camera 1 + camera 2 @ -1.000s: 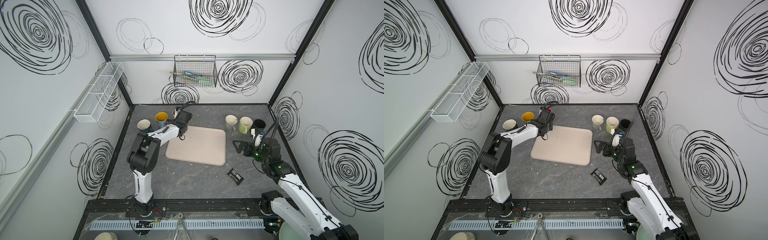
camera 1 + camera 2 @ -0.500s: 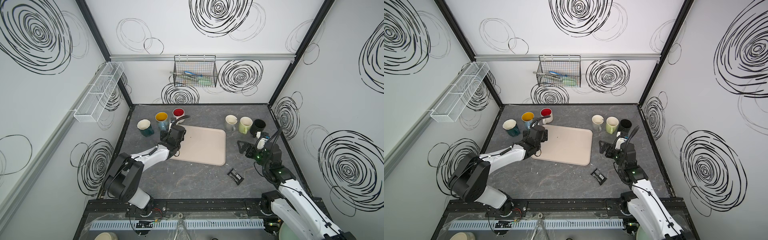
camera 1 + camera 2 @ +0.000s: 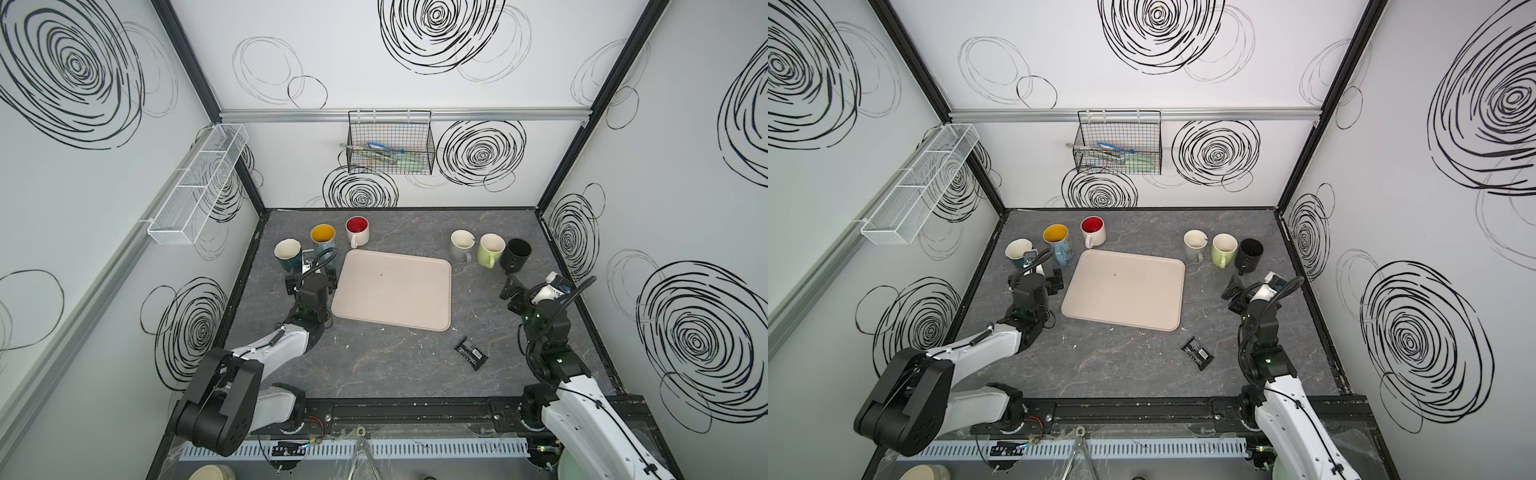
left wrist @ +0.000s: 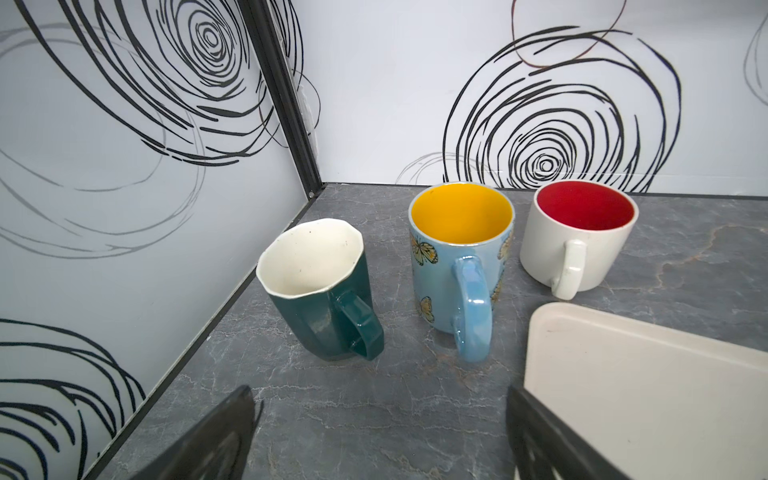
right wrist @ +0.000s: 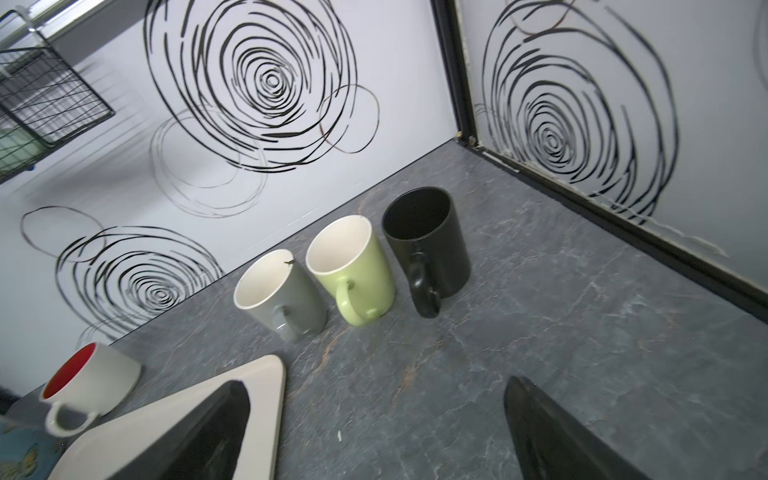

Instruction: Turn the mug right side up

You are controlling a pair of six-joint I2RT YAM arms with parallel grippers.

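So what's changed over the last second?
The left claw pulled back from the red mug toward the front and now hangs open beside the left edge of the tray. The right claw, also open, shifted toward the right wall. Nothing was taken or let go. The other mugs, tray and packet stayed put.

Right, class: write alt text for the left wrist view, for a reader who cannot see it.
Three mugs stand upright on a grey table: a green mug, a blue mug and a white mug. A tray corner lies beside them.
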